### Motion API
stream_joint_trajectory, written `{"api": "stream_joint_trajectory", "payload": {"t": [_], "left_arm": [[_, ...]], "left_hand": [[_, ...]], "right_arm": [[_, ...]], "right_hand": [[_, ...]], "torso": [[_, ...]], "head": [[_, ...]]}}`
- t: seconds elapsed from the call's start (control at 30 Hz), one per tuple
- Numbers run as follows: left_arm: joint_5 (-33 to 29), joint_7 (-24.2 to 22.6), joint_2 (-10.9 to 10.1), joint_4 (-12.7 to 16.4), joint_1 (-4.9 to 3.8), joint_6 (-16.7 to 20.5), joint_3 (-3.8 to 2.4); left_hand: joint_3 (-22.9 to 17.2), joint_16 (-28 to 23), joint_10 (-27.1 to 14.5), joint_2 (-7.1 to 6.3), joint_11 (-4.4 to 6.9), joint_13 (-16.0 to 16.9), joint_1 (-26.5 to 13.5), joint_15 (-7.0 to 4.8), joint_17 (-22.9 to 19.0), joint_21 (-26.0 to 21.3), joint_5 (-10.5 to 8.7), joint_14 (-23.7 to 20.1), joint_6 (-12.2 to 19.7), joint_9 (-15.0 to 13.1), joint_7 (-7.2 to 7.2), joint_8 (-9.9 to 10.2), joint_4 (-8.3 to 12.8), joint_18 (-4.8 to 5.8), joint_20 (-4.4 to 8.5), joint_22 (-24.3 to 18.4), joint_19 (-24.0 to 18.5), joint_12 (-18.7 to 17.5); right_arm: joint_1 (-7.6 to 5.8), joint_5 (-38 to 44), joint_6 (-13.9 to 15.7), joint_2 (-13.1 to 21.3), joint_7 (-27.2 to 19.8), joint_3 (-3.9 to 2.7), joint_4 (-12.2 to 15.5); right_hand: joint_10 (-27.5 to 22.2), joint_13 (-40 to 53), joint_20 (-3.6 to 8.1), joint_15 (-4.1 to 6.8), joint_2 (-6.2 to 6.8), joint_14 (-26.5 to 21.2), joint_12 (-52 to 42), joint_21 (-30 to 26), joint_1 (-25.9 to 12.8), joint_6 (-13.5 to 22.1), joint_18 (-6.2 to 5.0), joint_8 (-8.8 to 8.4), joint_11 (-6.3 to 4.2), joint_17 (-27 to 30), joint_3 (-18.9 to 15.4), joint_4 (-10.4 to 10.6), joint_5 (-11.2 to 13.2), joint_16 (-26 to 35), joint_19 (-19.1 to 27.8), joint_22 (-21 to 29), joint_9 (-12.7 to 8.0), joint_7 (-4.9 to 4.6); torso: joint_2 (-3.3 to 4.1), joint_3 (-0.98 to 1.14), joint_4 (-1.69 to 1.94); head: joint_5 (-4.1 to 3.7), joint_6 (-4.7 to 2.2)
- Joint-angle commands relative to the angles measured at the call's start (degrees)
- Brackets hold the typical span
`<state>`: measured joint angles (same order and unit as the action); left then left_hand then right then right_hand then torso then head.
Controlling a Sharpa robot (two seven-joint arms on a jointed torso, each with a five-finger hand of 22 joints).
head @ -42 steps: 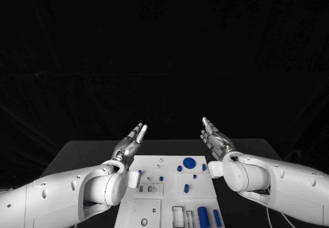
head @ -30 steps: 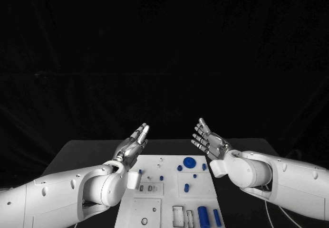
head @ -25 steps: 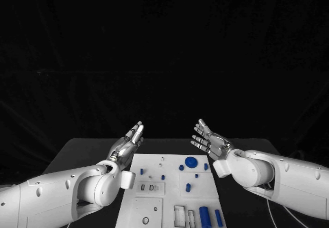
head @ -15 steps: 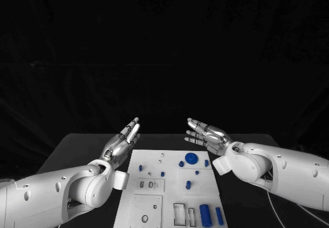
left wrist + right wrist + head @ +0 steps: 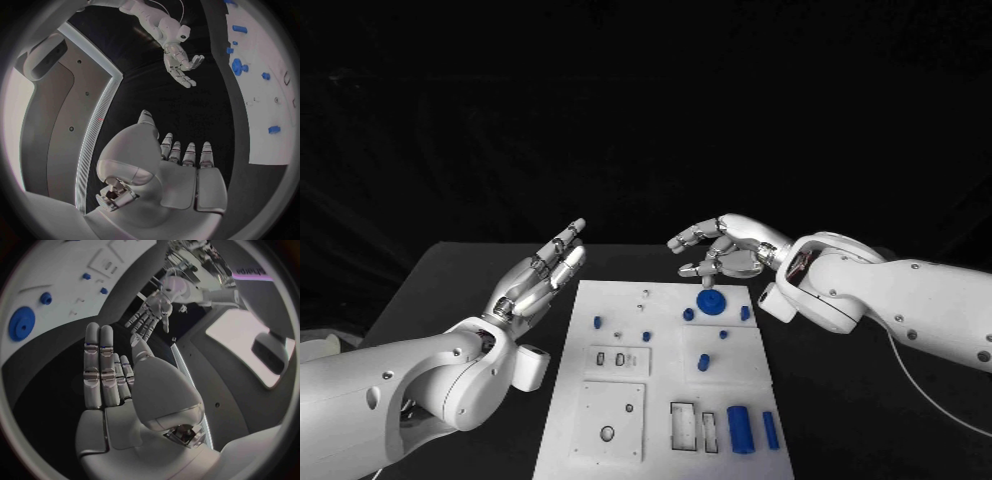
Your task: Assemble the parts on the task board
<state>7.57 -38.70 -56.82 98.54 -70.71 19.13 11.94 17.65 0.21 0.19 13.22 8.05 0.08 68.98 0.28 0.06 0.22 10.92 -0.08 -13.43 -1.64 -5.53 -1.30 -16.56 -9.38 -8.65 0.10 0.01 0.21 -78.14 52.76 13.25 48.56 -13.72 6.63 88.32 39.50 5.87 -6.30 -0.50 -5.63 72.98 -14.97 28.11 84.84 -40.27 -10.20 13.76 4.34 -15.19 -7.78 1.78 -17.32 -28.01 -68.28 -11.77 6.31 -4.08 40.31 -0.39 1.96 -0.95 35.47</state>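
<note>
The task board (image 5: 668, 385) is lit brightly from above against a black backdrop, while the dark surface (image 5: 459, 270) around it fades into gloom. Soft highlights are seen on the left hand (image 5: 538, 280) and right hand (image 5: 726, 248). Straight edges are bent by fisheye distortion in both wrist views, ringed by dark frames.

Matt white task board (image 5: 620, 400) — glossy blue plastic parts (image 5: 741, 429), matt black table (image 5: 459, 280)

Left hand (image 5: 181, 167) empty, fingers straight; right hand (image 5: 181, 62) half closed above task board (image 5: 265, 107).
</note>
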Motion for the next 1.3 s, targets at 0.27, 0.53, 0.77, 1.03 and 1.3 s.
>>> {"api": "stream_joint_trajectory", "payload": {"t": [0.27,0.53,0.77,1.03,1.3], "left_arm": [[6.55,-3.79,-1.23,2.13,-0.33,-0.48,-0.54],[7.81,-3.82,-2.69,4.09,-0.34,0.09,-0.62],[8.65,-3.40,-3.44,4.62,-0.34,0.07,-0.62],[8.80,-2.84,-3.32,3.97,-0.33,-0.49,-0.22],[8.82,-2.69,-2.96,3.30,-0.33,-0.79,-0.10]], "left_hand": [[-0.99,-0.21,0.36,-0.15,-0.28,0.08,3.07,1.17,-0.06,-0.22,4.55,0.08,-0.80,-0.08,0.31,-0.39,-0.06,-0.88,-1.37,-0.10,-0.01,-0.05],[-1.24,-0.21,0.52,-0.31,-0.60,0.11,4.48,1.58,-0.06,-0.20,6.74,0.08,-1.35,-0.13,0.65,-0.45,-0.07,-0.88,-2.74,-0.08,0.01,-0.02],[-1.53,-0.21,0.59,-0.22,-0.86,0.13,5.51,1.86,-0.06,-0.13,8.18,0.08,-1.52,-0.15,0.87,-0.45,-0.10,-0.89,-3.57,-0.03,0.09,0.00],[-2.05,-0.21,0.72,-0.06,-1.25,0.16,7.17,2.20,-0.06,-0.06,10.28,0.08,-1.90,-0.18,1.29,-0.50,-0.07,-0.91,-4.07,0.03,0.17,0.03],[-2.17,-0.21,0.78,0.11,-1.43,0.17,7.40,2.30,-0.06,-0.05,10.48,0.08,-1.91,-0.18,1.40,-0.49,-0.12,-0.91,-4.17,0.03,0.19,0.04]], "right_arm": [[-2.09,49.26,-3.47,2.39,19.46,-0.05,8.08],[-2.40,56.04,-5.06,3.53,23.45,-0.06,11.07],[-1.94,59.73,-6.83,3.94,25.57,-0.05,11.94],[-1.32,59.63,-8.63,4.20,25.92,-0.04,11.43],[-0.07,59.04,-8.11,4.15,25.27,-0.03,9.89]], "right_hand": [[8.51,-1.75,2.83,2.93,5.16,6.07,4.84,10.20,0.21,-8.34,-0.12,-3.16,-0.88,-9.46,8.68,-0.50,4.08,-13.73,-5.94,-7.36,0.43,1.49],[12.39,-1.73,3.21,3.38,8.75,7.20,6.70,15.88,-1.16,-12.30,-0.23,-4.73,-1.21,-19.43,15.86,0.35,2.96,-23.66,-4.77,-12.69,1.41,1.28],[12.69,-1.62,3.40,3.78,10.50,6.90,7.28,17.46,-2.58,-12.04,-0.23,-5.70,-1.89,-20.62,17.75,0.85,3.38,-24.86,-3.74,-14.50,2.01,0.95],[13.76,-1.31,3.14,3.38,11.62,6.86,7.25,18.57,-4.04,-13.72,-0.17,-5.77,-1.15,-21.44,19.22,2.20,5.74,-25.62,-2.87,-16.06,2.81,-1.57],[14.60,-1.21,2.88,2.98,12.03,6.85,7.09,18.98,-4.19,-13.84,-0.15,-6.24,-0.47,-22.04,19.91,2.52,5.91,-26.09,-2.46,-16.73,2.86,-2.41]], "torso": [[4.66,-0.12,1.88],[5.61,-0.14,2.83],[5.74,-0.02,3.27],[5.07,-0.29,3.08],[4.55,-0.39,3.23]], "head": [[-2.22,3.13],[-3.17,5.14],[-3.32,6.07],[-3.29,6.90],[-3.37,7.57]]}}
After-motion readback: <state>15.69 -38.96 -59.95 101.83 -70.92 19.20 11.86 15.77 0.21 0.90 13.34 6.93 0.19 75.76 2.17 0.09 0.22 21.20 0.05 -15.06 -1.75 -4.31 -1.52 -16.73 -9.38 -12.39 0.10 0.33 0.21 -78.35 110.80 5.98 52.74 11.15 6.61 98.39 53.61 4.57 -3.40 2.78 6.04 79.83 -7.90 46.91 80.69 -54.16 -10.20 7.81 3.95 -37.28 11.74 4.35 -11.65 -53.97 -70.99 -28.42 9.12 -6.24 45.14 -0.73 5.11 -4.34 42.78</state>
